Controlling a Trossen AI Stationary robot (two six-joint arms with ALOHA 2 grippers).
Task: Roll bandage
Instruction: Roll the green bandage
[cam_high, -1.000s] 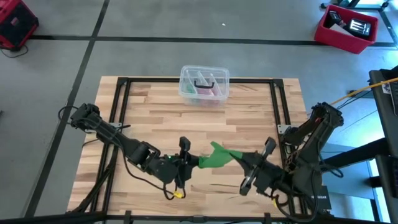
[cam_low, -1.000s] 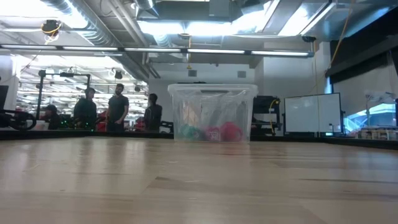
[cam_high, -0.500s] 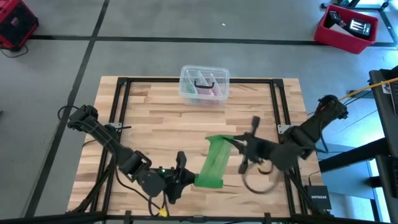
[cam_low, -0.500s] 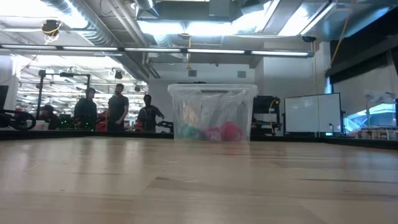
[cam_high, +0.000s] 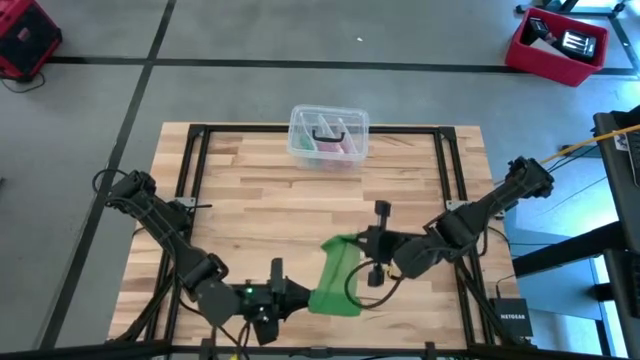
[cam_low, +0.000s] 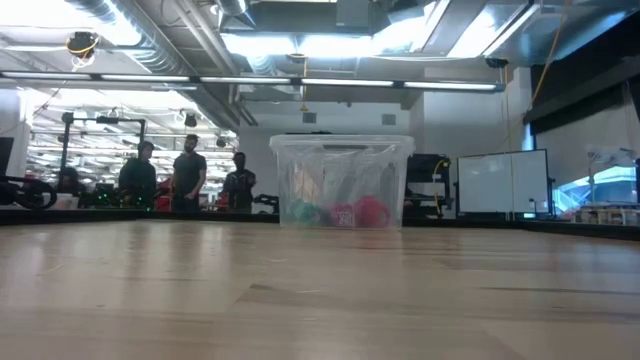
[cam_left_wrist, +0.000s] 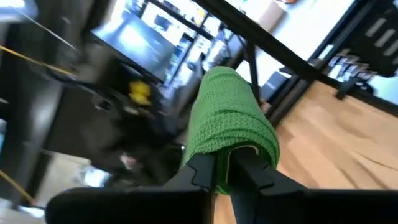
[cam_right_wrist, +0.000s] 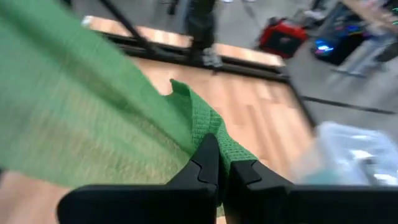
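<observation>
The bright green knitted elastic bandage (cam_high: 337, 277) hangs stretched between my two claws above the near middle of the table, a flat band running from its wound end near the table's front edge up to its free end. At my left claw it wraps in several layers (cam_left_wrist: 231, 127); its free end (cam_right_wrist: 205, 127) is pinched.

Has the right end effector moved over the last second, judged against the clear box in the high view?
Yes. The right end effector, shut on the bandage, has swung away from the table's near edge toward the clear box and across toward the left arm's side.
</observation>
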